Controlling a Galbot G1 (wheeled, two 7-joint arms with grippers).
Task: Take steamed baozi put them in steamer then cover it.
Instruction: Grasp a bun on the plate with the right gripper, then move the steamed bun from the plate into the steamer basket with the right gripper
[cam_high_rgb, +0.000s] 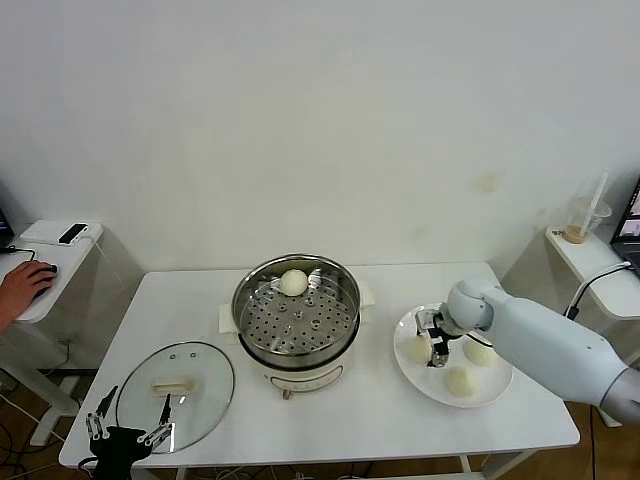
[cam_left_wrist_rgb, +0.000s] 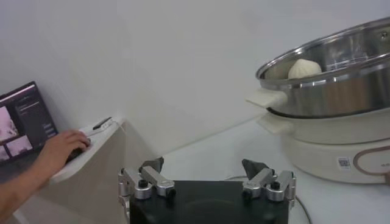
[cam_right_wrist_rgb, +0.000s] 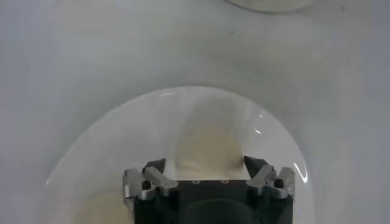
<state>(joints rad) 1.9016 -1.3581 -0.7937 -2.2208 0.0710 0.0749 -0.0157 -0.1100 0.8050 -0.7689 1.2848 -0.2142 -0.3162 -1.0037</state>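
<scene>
Overhead, white table (cam_high_rgb: 380, 420), white wall (cam_high_rgb: 320, 120).

Shiny silver steamer (cam_high_rgb: 296, 310), its tray dotted with rows of small dark holes, on a cream-white base with a brownish ring at the front. One cream-white baozi (cam_high_rgb: 293, 283) glows pale against the steel. Three more creamy buns (cam_high_rgb: 460, 381) sit on a plain white plate (cam_high_rgb: 497, 390). The cover (cam_high_rgb: 176, 384) is clear glass, silver-rimmed, with a cream handle. The table (cam_high_rgb: 380, 425) is white, the wall off-white. The right gripper (cam_high_rgb: 437, 344) shows black and silver, on a pale grey-white arm (cam_high_rgb: 540, 335).
</scene>
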